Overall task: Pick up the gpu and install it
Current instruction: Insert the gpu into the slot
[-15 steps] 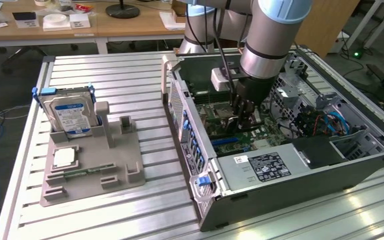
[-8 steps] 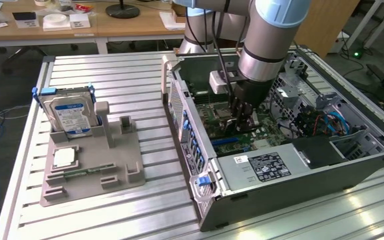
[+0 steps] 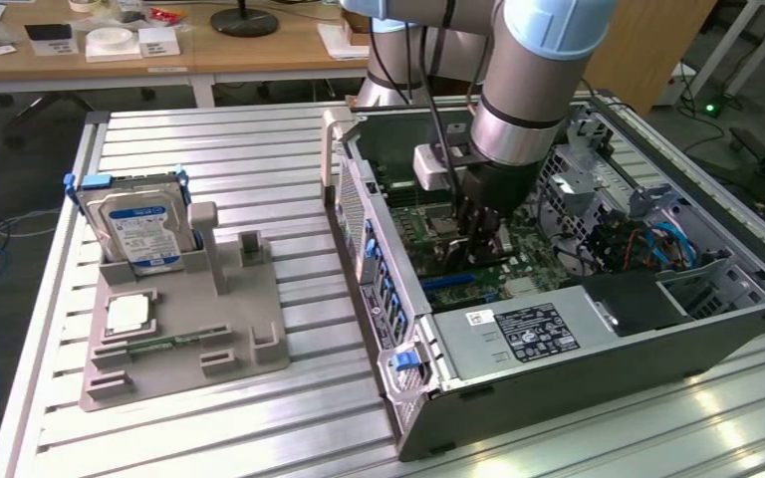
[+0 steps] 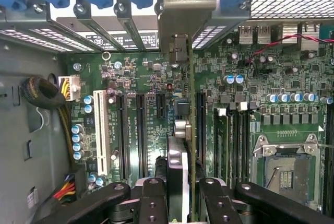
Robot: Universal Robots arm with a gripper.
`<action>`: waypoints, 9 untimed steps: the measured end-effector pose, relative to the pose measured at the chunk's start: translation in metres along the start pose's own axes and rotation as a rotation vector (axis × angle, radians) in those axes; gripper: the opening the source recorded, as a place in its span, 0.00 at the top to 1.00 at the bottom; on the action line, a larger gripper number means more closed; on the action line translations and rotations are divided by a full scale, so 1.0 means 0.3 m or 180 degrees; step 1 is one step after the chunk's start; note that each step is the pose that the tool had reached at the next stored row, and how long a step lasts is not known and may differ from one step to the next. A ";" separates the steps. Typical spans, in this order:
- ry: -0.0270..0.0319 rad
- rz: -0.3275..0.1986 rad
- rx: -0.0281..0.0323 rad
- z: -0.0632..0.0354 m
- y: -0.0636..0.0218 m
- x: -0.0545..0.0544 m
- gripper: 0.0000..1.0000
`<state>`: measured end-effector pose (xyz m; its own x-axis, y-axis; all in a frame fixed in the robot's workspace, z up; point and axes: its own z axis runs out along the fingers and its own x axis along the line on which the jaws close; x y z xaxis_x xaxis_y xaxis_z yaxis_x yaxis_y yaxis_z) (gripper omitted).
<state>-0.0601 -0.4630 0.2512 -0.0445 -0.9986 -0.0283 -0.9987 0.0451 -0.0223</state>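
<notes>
The gpu [image 4: 178,161] is seen edge-on in the wrist view, its black cooler and thin green board standing upright over the motherboard [image 4: 130,78]. Its metal bracket [image 4: 185,7] reaches the row of rear slot covers. My gripper [image 4: 182,200] is shut on the card, one black finger [image 4: 153,198] on each side. In the exterior view the gripper [image 3: 478,244] is down inside the open computer case [image 3: 396,299], just above the green motherboard [image 3: 516,274]. Whether the card's lower edge sits in a slot is hidden.
On the exterior view's left a grey holder [image 3: 183,329] carries a silver hard drive with a blue-white label [image 3: 143,224], a narrow green memory stick [image 3: 156,344] and a small pale square part [image 3: 130,314]. Cables [image 4: 65,187] and the processor socket [image 4: 284,166] flank the card. The power supply [image 3: 529,334] lies near the case rear.
</notes>
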 end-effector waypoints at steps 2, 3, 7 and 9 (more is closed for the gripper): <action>0.0000 0.0000 0.0000 0.006 0.000 0.000 0.72; 0.0000 0.0000 0.0000 0.010 0.001 0.001 0.72; 0.0001 0.0000 0.0000 0.016 0.008 0.001 0.72; 0.0001 0.0000 0.0000 0.018 0.012 0.001 0.72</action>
<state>-0.0635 -0.4631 0.2458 -0.0446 -0.9986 -0.0280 -0.9987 0.0452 -0.0222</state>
